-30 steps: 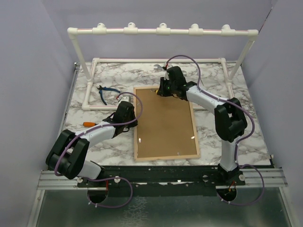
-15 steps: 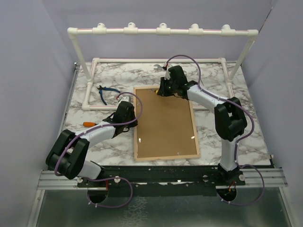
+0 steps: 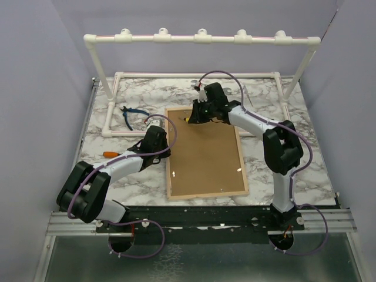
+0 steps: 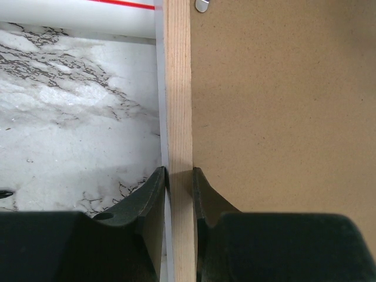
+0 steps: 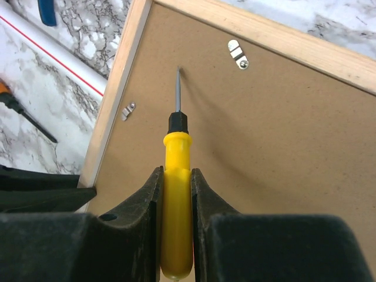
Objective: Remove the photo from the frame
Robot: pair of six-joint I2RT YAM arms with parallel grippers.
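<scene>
- Top view: frame (image 3: 205,158) lies flat at the centre of the table (image 3: 294,164), brown back up, long sides running 12 to 6 o'clock. The photo shows in no view.
- Top view puts the left gripper (image 4: 180,176) at the frame's 9–10 o'clock edge, but the fingers are unresolved there. The left wrist view shows the fingers (image 4: 154,191) clenched on the light wood rim (image 4: 178,88), one on the marble side, one on the board side.
- Top view puts the right gripper (image 5: 175,175) over the 11 o'clock corner. The right wrist view adds detail: jaws are clamped on a yellow screwdriver (image 5: 177,150), its tip down at the backing board (image 5: 282,135) between two metal tabs (image 5: 238,53), on neither.
- Pliers (image 3: 134,116) lie at 10 o'clock of the frame and an orange screwdriver (image 3: 111,154) at 9. The top view shows the pliers whole but only the handle of the screwdriver; the right wrist view catches only their ends.
</scene>
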